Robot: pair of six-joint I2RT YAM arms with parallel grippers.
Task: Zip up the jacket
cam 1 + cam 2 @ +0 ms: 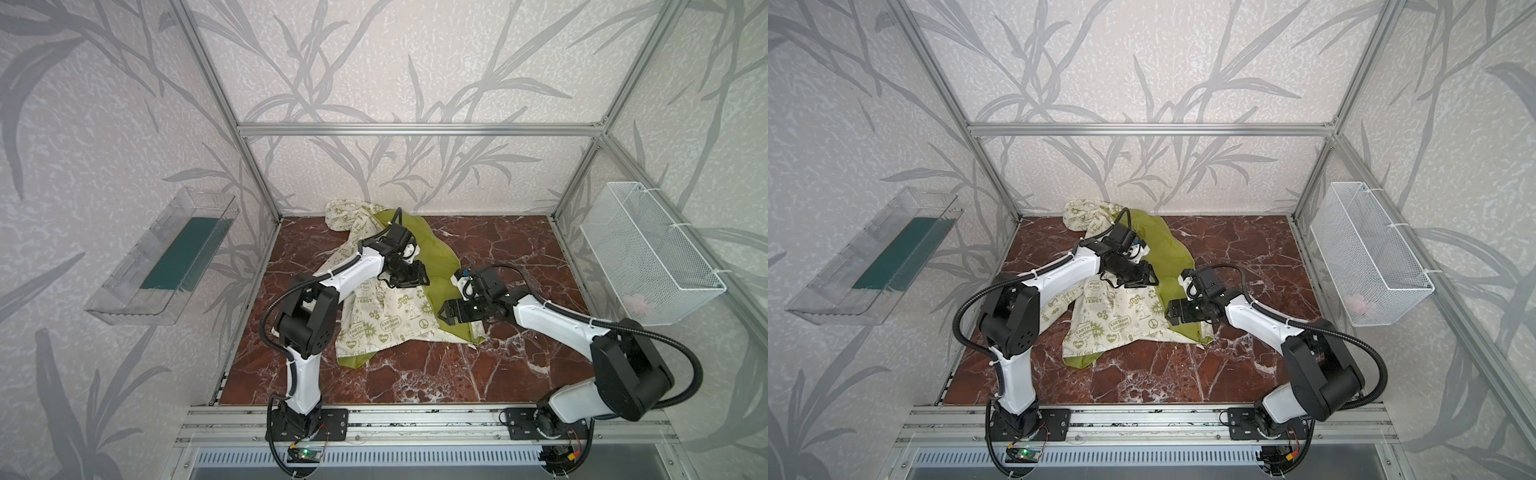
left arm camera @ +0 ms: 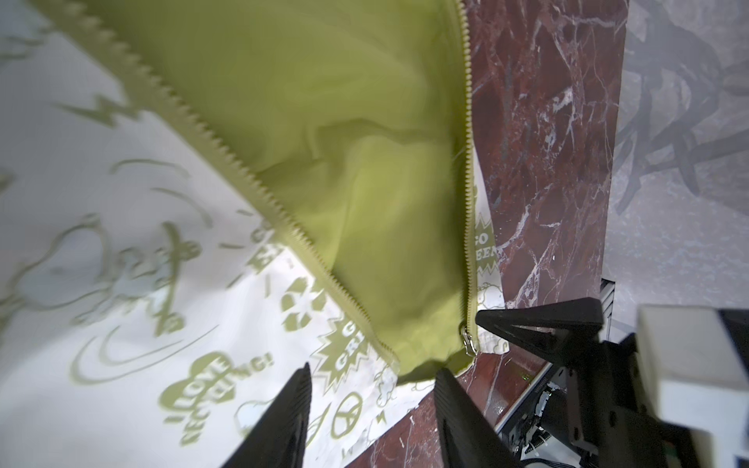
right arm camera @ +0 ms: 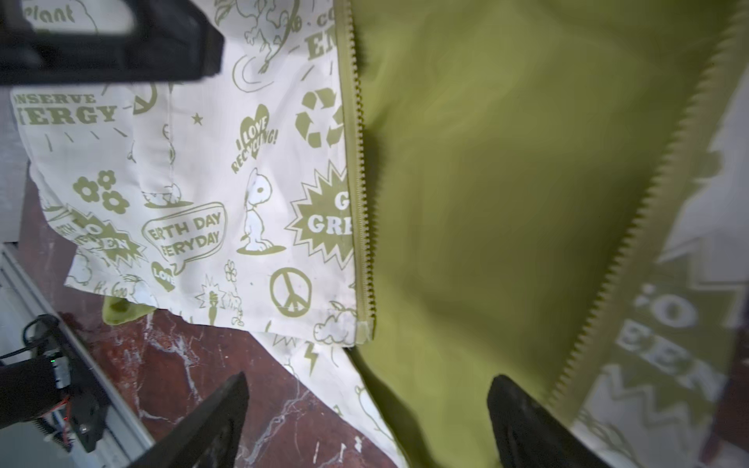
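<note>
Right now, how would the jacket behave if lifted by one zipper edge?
Probably floppy: the jacket lies crumpled in folds, so it should drape. Likely light; the fabric looks thin. Pushed, it would probably bunch, not slide whole.

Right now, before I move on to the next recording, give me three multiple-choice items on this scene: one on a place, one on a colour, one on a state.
1. Where does the jacket lie?
A. in the white wire basket
B. on the marble tabletop
C. in the clear wall tray

2. What colour is its lining?
A. lime green
B. blue
C. red

3. How is the zipper?
A. closed to the collar
B. closed halfway
C. open, tooth rows apart

Answers:
1 B: both top views show it spread on the marble.
2 A: the exposed inside is lime green.
3 C: the right wrist view shows bare lining between the two tooth rows.
</note>
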